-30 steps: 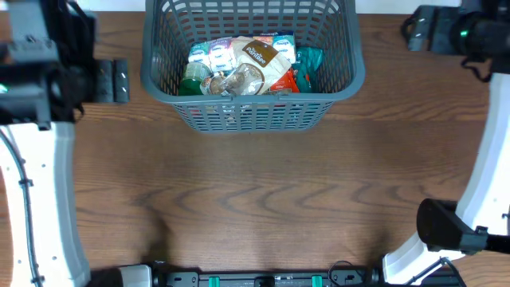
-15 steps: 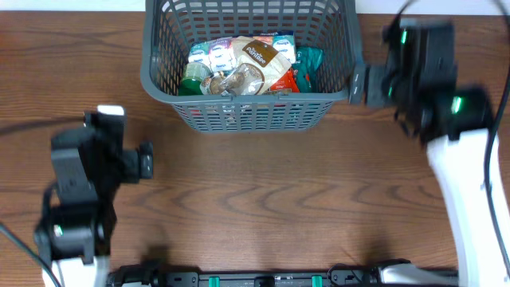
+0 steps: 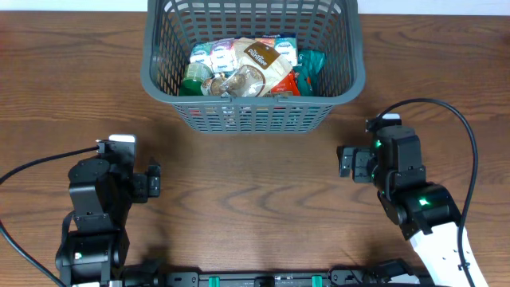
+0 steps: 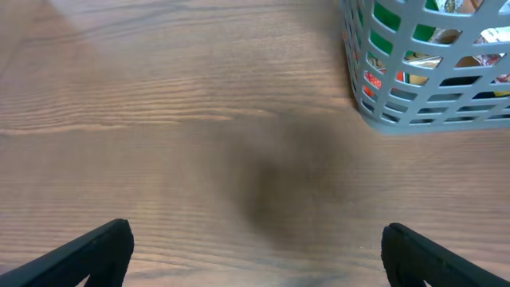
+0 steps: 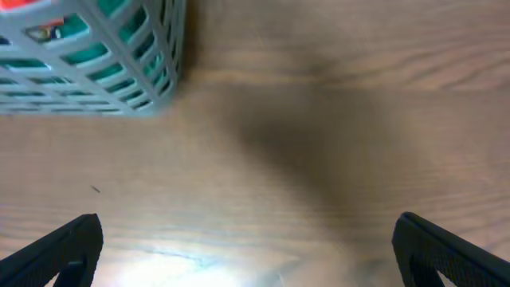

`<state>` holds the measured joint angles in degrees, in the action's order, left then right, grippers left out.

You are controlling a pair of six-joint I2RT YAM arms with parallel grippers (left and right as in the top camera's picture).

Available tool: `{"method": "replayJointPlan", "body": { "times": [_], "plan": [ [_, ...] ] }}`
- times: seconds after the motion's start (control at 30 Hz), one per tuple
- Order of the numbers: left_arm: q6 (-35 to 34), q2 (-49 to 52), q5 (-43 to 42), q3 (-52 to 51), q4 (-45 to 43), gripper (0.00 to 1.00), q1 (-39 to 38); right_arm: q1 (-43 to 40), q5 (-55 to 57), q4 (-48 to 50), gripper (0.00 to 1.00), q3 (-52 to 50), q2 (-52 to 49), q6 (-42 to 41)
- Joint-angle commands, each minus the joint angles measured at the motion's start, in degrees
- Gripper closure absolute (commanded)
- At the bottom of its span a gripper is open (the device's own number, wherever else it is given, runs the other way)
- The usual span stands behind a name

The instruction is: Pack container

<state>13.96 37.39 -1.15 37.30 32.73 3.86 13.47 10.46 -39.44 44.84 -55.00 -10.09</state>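
Observation:
The container, a dark grey mesh basket [image 3: 253,99], stands at the far middle of the table, holding several snack packets [image 3: 249,67]. My left gripper [image 3: 110,162] is high over bare wood at the near left, open and empty. In the left wrist view [image 4: 255,259] its fingers [image 4: 88,251] stand wide apart, with the basket's corner [image 4: 422,88] far ahead to the right. My right gripper [image 3: 394,145] is at the near right, open and empty. In the right wrist view [image 5: 251,251] the basket's corner [image 5: 96,72] lies ahead to the left.
The wooden table [image 3: 255,199] stretches between the two arms. Black cables [image 3: 446,112] loop from each arm. A rail with green clips [image 3: 255,279] runs along the near edge.
Both arms have swung back from beside the basket to the near side of the table and come down, still well above it. The basket and its packets have not moved.

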Motion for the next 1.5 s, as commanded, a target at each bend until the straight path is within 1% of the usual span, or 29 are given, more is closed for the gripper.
{"method": "replayJointPlan", "body": {
  "times": [0.0, 0.83, 0.93, 1.0, 1.13, 1.33, 1.47],
  "plan": [
    [0.8, -0.2, -0.3, 0.0, -0.2, 0.01, -0.1, 0.4, 1.7, 0.1, 0.01, 0.9, 1.0, 0.5],
    [0.8, 0.6, -0.3, 0.0, -0.2, 0.01, -0.1, 0.4, 1.7, -0.2, 0.01, 0.9, 1.0, 0.5],
    [0.8, 0.6, -0.3, 0.0, -0.2, 0.01, -0.1, 0.0, 1.8, -3.8, 0.01, 0.9, 3.0, 1.4],
    [0.8, 0.6, -0.3, 0.0, -0.2, 0.02, -0.1, 0.0, 1.9, -6.9, 0.01, 0.8, 7.0, 1.5],
    [0.8, 0.6, -0.3, 0.0, -0.2, 0.01, -0.1, -0.2, -0.1, -8.8, 0.01, -0.9, 17.2, 4.0],
    [0.8, 0.6, -0.3, 0.0, -0.2, 0.01, -0.1, -2.1, -3.1, -8.7, 0.01, -10.3, 38.2, 7.1],
    [0.8, 0.6, -0.3, 0.0, -0.2, 0.01, -0.1, -3.9, -4.9, -5.9, 0.01, -17.3, 47.9, 7.2]
  ]
}}
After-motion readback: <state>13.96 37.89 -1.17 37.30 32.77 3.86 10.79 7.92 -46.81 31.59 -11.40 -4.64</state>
